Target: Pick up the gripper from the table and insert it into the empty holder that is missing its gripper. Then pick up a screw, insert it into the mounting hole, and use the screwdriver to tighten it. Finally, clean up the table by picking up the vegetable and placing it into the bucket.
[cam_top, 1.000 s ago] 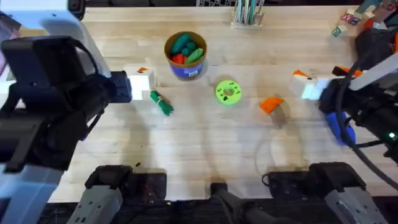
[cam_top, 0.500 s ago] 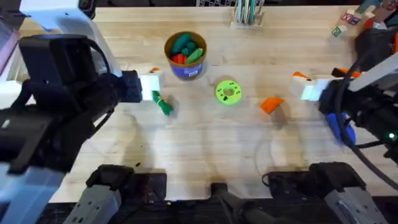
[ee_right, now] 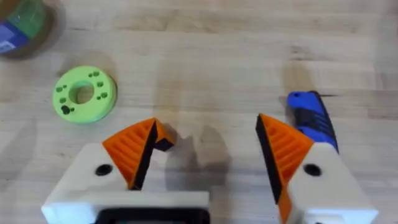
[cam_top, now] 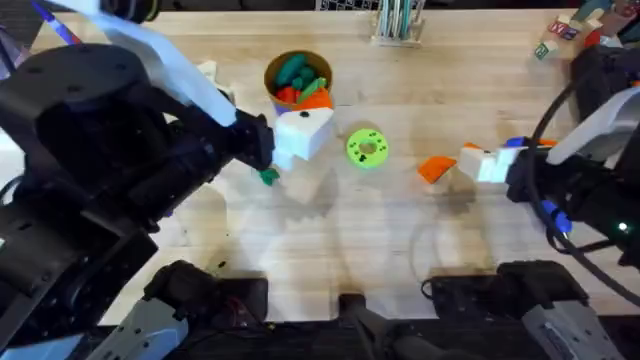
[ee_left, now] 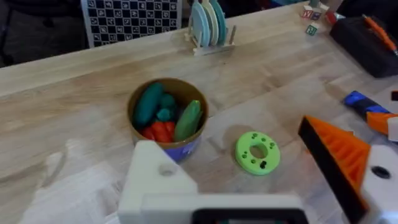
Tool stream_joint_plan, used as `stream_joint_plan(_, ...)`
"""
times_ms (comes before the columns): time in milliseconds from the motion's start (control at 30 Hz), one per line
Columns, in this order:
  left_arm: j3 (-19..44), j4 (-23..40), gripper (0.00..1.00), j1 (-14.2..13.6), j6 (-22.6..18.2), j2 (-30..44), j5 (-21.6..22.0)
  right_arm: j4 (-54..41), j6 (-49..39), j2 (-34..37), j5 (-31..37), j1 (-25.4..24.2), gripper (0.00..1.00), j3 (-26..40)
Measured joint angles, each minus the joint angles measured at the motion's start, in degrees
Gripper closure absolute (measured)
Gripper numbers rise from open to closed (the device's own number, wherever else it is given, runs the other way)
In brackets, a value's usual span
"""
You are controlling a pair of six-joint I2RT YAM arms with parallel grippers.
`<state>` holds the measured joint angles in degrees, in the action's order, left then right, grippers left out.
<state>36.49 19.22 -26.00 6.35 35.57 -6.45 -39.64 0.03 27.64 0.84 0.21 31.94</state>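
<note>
The orange wedge gripper [cam_top: 436, 168] lies flat on the table, just off one fingertip of my open right gripper [cam_top: 474, 160] [ee_right: 205, 146]; the wedge [ee_right: 163, 132] is outside the jaws. My left gripper [cam_top: 305, 125] [ee_left: 227, 140] hangs open beside the bucket [cam_top: 272, 72] [ee_left: 189, 148]. One of its fingers is a bare white holder [ee_left: 155, 186] with a small hole; the other carries an orange ribbed pad. The green vegetable [cam_top: 268, 177] peeks out under the left arm. The blue screwdriver [ee_right: 311, 121] [cam_top: 551, 214] lies by the right arm.
A lime-green disc [cam_top: 366, 148] [ee_left: 257, 152] [ee_right: 84, 94] sits between the bucket and the wedge. Green and red toy vegetables fill the bucket. A dish rack [cam_top: 398, 22] [ee_left: 208, 28] stands at the back edge, toy blocks [cam_top: 558, 30] and a black case [ee_left: 367, 40] at the far right.
The left arm swung right, carrying its gripper from beside the vegetable to the bucket's near side. The right gripper came down a little, close to the orange wedge.
</note>
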Motion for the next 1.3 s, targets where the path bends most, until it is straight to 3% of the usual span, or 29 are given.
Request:
stream_joint_plan(267, 0.0, -1.3, 0.012, -0.5, -0.7, 0.1, -1.6, -10.7, 0.0, 0.0, 0.0, 0.0, 0.044, 0.0)
stream_joint_plan(467, -1.4, -10.8, 0.013, -1.5, -9.1, 1.3, -6.4, -20.9, 0.0, 0.0, 0.0, 0.0, 0.042, 0.0)
stream_joint_plan(600, -9.3, -19.1, 0.013, -2.2, -13.0, -2.7, -8.6, -21.8, 0.0, 0.0, 0.0, 0.0, 0.04, 0.0)
stream_joint_plan(767, -22.5, -26.9, 0.015, -2.3, -15.0, -13.9, -10.9, -21.8, 0.0, 0.0, 0.0, 0.0, 0.04, 0.0)
stream_joint_plan(1067, -34.5, -25.7, 0.013, -2.1, -15.8, -34.0, -12.4, -21.8, 0.0, 0.0, 0.0, 0.0, 0.037, 0.0)
stream_joint_plan(1300, -36.0, -15.9, 0.014, -2.0, -16.0, -35.1, -13.7, -21.8, 0.0, 0.0, 0.0, 0.0, 0.037, 0.0)
